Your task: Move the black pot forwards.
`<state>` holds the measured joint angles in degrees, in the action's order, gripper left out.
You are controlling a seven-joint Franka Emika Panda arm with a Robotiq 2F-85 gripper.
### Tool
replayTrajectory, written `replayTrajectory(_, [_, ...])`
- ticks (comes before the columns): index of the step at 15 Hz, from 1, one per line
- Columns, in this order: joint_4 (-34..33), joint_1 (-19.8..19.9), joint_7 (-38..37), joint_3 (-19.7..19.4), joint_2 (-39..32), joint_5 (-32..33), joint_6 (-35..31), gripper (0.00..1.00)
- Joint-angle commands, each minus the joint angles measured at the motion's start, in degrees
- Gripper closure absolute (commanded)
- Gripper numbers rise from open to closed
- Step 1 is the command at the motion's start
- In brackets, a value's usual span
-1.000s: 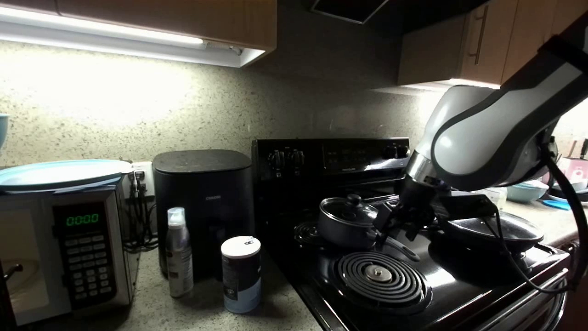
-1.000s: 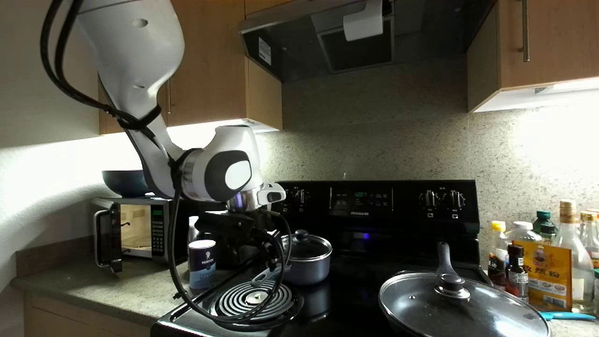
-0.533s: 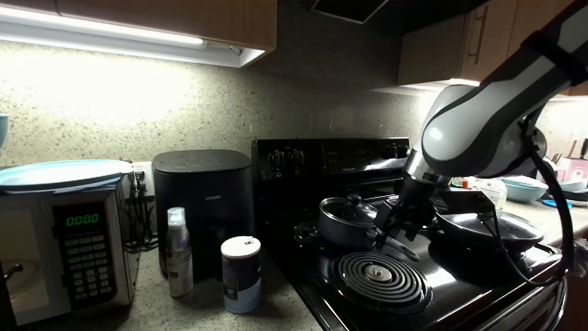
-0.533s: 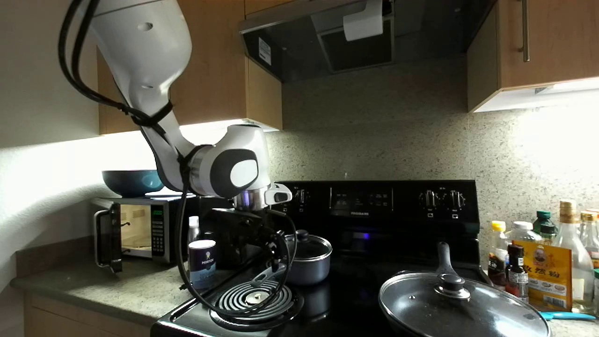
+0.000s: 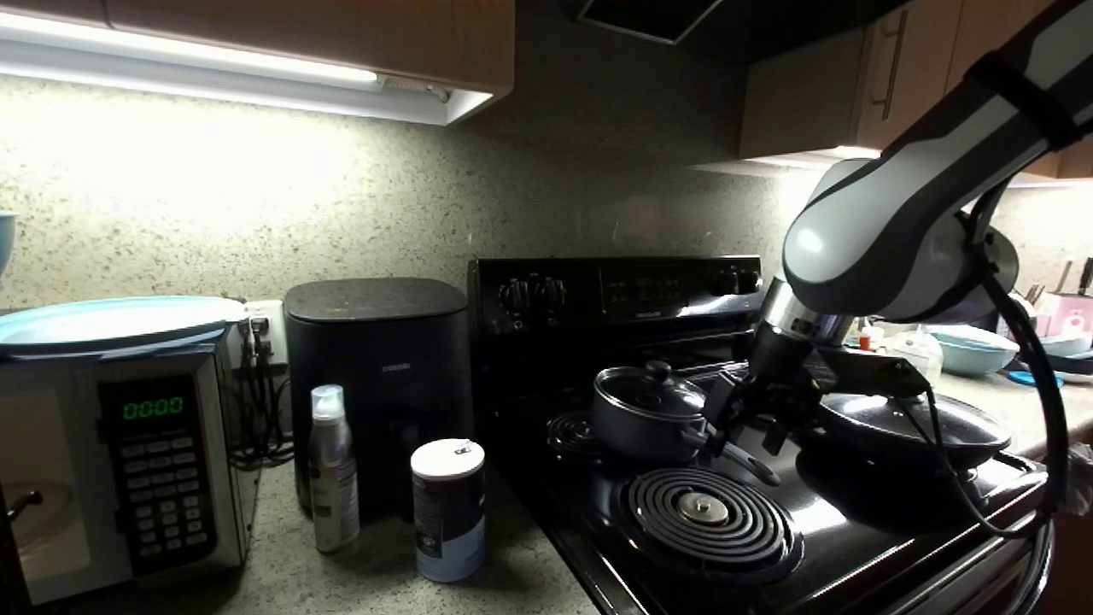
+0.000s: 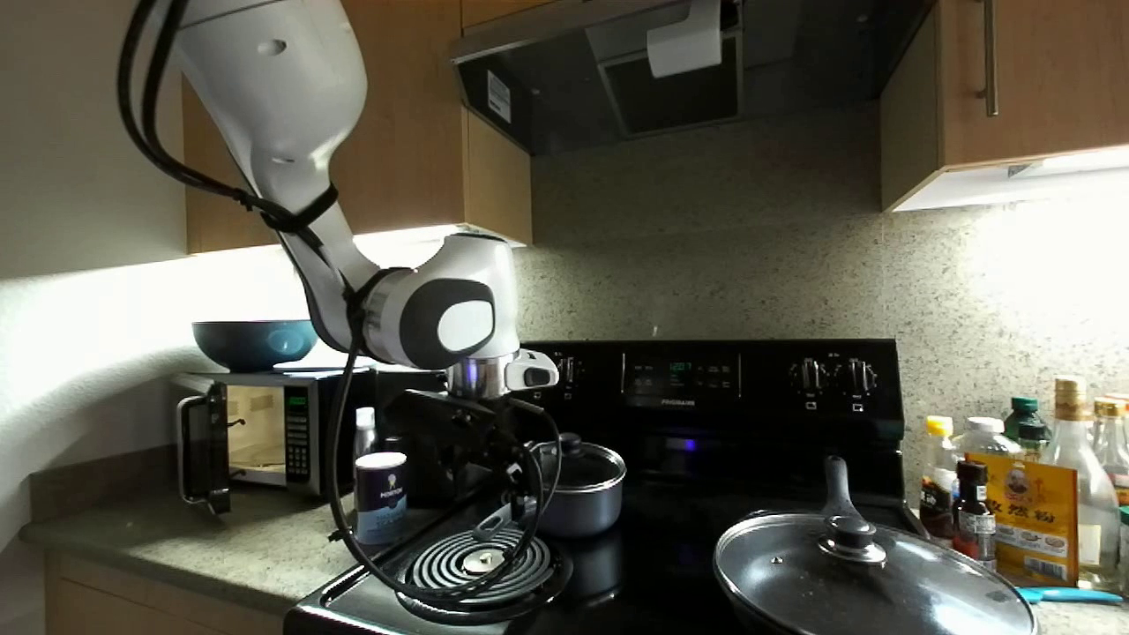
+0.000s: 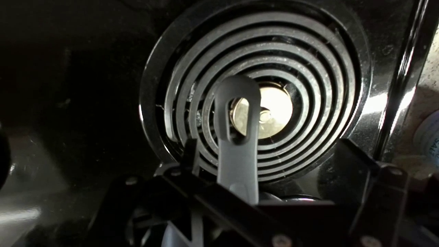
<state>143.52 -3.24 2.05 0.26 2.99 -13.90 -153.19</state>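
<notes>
black pot point(image 5: 640, 431): one, lidded, upright, towards the back of the stove point(image 6: 657, 551); part of the rear coil point(image 5: 570, 436) shows beside it, and whether the pot rests on that coil i cannot tell. step in hand, as i judge it: lining up for the grip, the shift forwards not yet done.
handle point(image 7: 237, 161): one, the pot's own, slotted at the end, reaching out over the front coil point(image 5: 702, 507). next, i judge, i should centre on it, come down if the height is short, squeeze, then draw the pot level towards the stove's front, as i read forwards.
lid point(image 5: 651, 393): domed, seated; may slip if i tug, i judge.
tool point(image 7: 268, 147): released, nothing held; in the wrist view its fingers point(image 7: 190, 154) stand wide, one on each side of the handle, which runs nearer to one than the other. whether they hang low enough to bracket it i cannot tell.
pot to tool: in an exterior view the pot's body lies just beside the tool, towards the stove's back panel point(image 6: 758, 397); contact is not clear.
flat pan point(image 6: 869, 582): one, lidded, same stove, well apart from the pot.
salt canister point(image 5: 448, 517): one, upright on the worktop point(image 5: 525, 585) beside the stove.
</notes>
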Motion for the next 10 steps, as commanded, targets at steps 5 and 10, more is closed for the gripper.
replayTrajectory(5, [-1.6, 0.6, 0.6, 0.2, -1.9, 0.2, 0.8, 0.00])
replayTrajectory(10, [-2.5, 0.9, 1.0, 0.1, -3.3, 0.2, 1.5, 0.00])
